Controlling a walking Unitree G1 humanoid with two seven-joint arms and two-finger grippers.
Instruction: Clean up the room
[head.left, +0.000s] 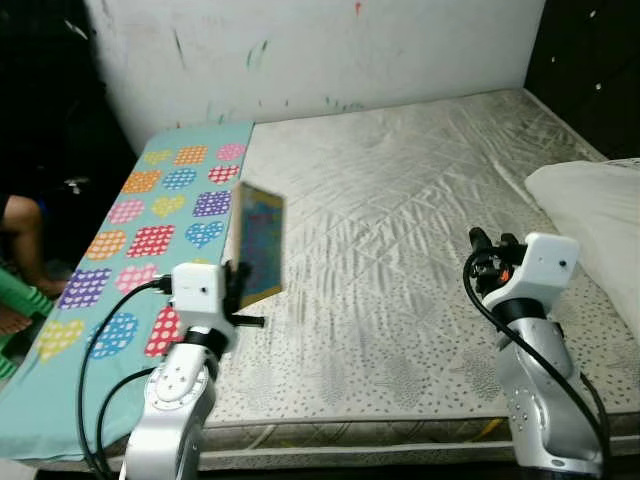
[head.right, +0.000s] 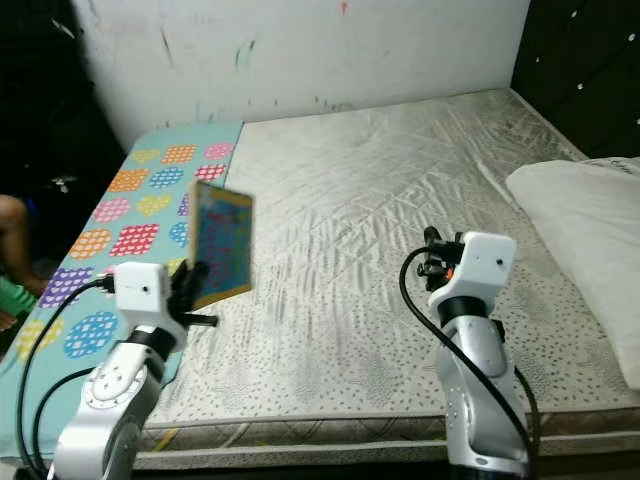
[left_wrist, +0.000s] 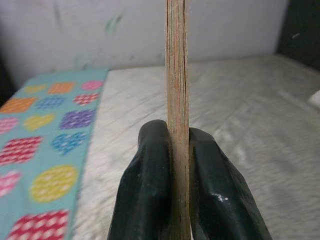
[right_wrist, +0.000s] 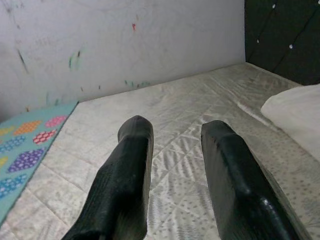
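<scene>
One book (left gripper fingers)

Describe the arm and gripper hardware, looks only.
Both arms are silver jointed metal with white boxy wrist modules and looping black cables. The left gripper and right gripper each have two long, glossy black fingers with rounded tips. The right wrist shows a small orange part.

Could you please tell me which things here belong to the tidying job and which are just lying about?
In the job:
- book, held upright above the mattress
- left gripper, shut on the book's edge
- right gripper, open and holding nothing

Just lying about:
- mattress
- heart-patterned sheet, along the mattress's left side
- white pillow, on the right
</scene>
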